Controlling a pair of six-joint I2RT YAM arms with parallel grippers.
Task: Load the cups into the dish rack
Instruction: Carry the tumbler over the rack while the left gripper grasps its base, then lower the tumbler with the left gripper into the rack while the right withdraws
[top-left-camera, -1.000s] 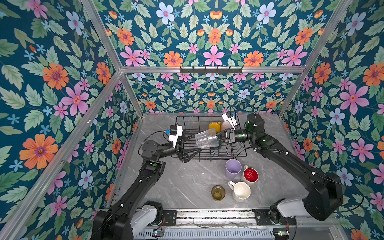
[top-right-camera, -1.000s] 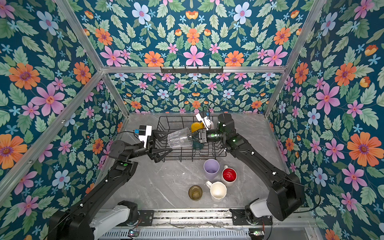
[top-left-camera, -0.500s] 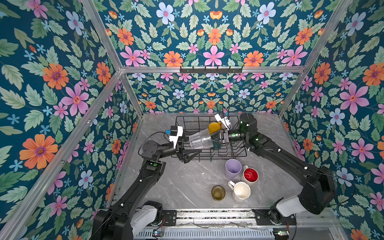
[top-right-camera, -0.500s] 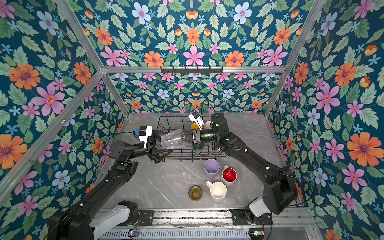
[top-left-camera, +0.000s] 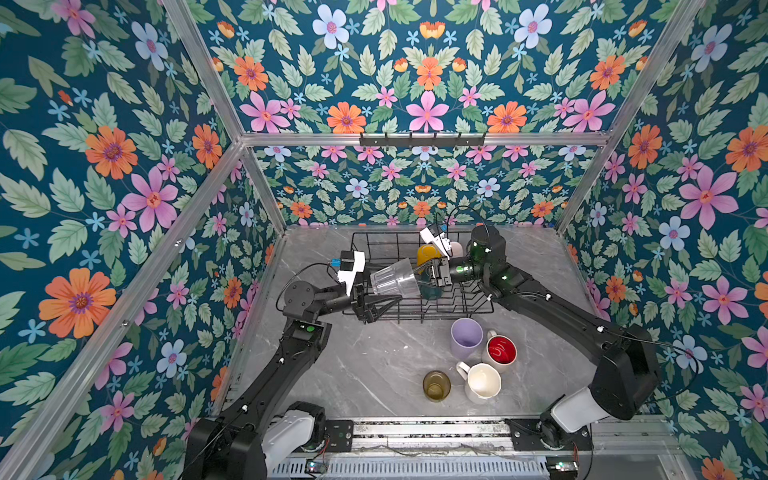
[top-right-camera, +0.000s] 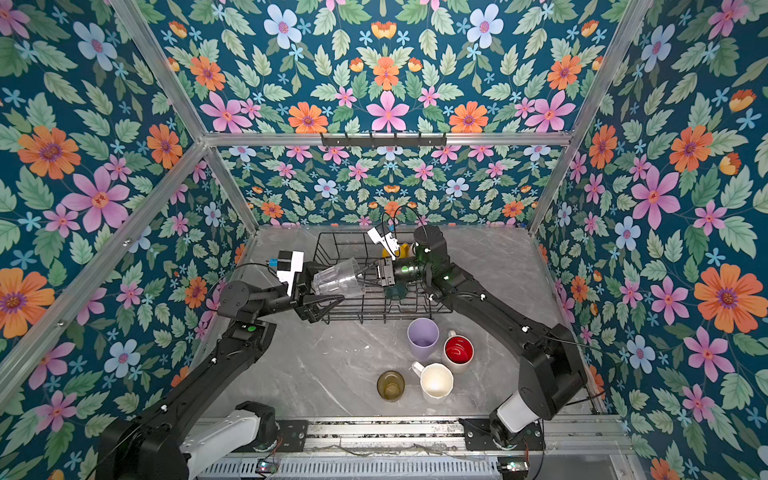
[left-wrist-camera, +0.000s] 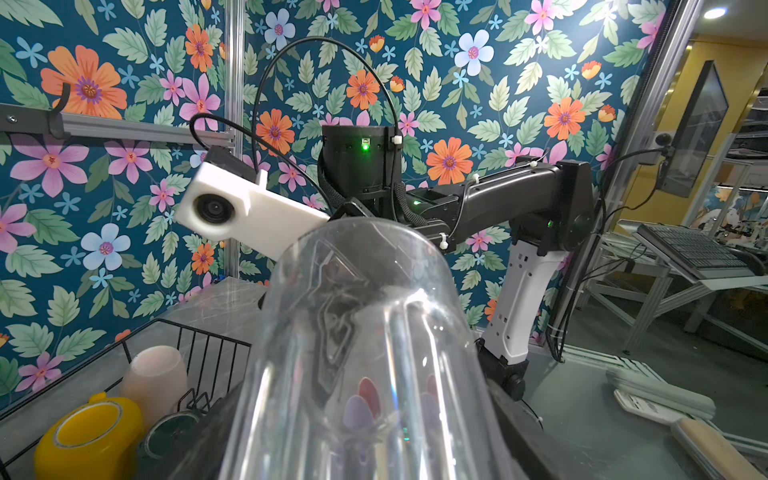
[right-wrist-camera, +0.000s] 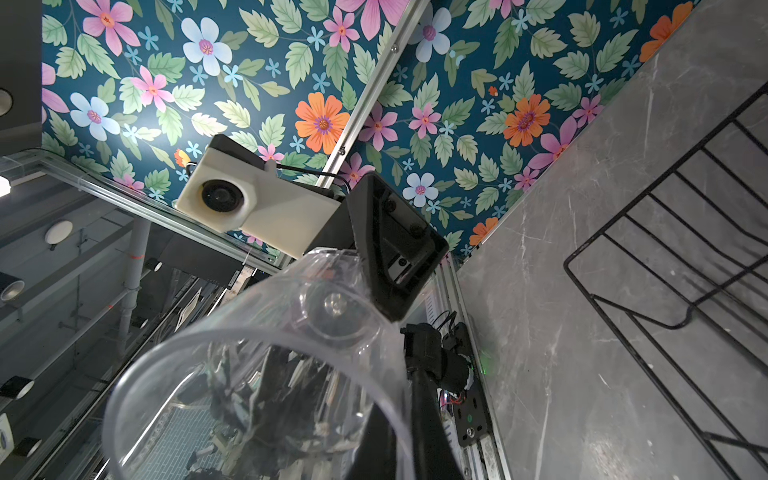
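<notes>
Your right end effector (top-left-camera: 423, 274), clamped on the glass (top-left-camera: 392, 280) rim, has swung it to the left end effector (top-left-camera: 378, 293), which hasn't gripped it yet; handover pending, rack (top-left-camera: 386, 245) next.

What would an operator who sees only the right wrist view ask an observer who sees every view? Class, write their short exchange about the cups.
Operator: I see the clear glass up close. How many cups stand on the table?
Observer: Four, in both top views: lilac tumbler, red-lined white mug, white mug, olive-amber glass.
Operator: Which cups are in the dish rack?
Observer: Three; the left wrist view shows the yellow mug, cream cup and dark green mug.
</notes>
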